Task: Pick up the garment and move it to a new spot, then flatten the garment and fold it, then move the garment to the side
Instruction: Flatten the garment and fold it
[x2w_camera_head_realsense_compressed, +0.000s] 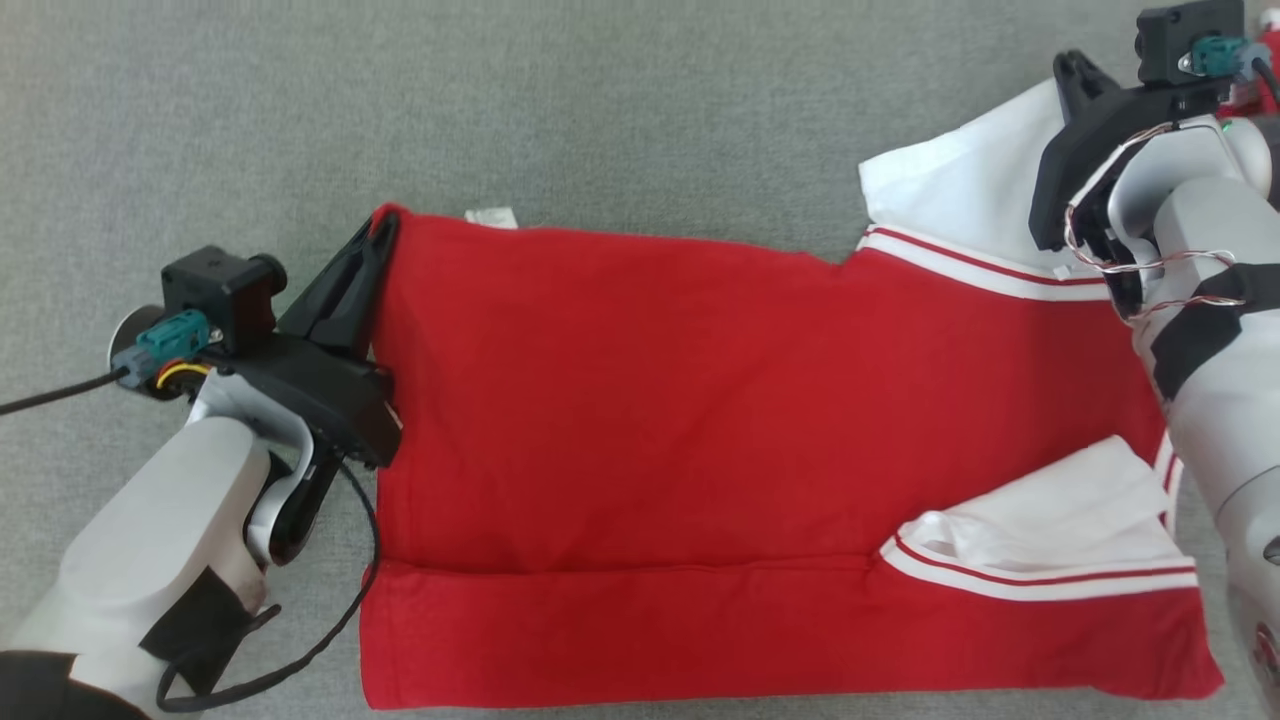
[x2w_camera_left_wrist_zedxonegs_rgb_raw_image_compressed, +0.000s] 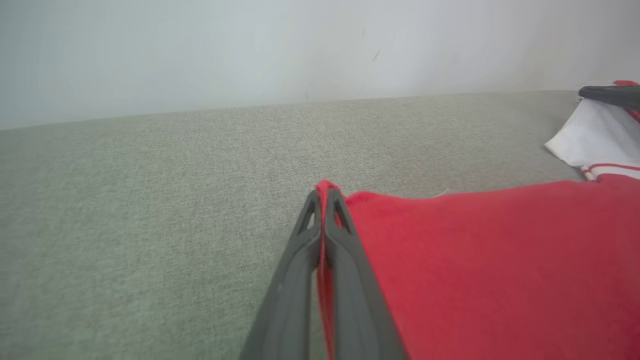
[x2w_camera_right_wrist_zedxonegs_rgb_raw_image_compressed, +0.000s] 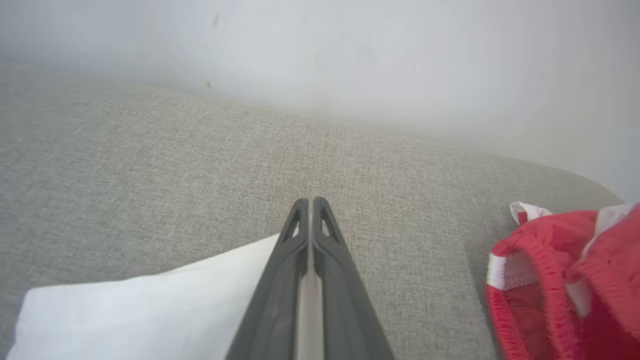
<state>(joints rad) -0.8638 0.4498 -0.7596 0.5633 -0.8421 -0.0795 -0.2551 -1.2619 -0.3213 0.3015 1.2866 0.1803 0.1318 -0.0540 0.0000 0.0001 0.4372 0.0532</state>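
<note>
Closest to us, our left gripper is clenched on the garment, with red cloth pinched between its fingers at the far left corner. From that grip the garment spreads away to the gripper's right, lying flat on the grey cushion, its near edge folded up in a band. Our right gripper is pressed together too, and a pale strip of the far sleeve shows between its fingers. That white sleeve lies under and left of them, and the tips reach past its edge over bare cushion. We see the near sleeve folded onto the red body, nearer us than the right gripper. Right of that gripper's fingers, and apart from them, sits a bunched red cloth with white trim.
</note>
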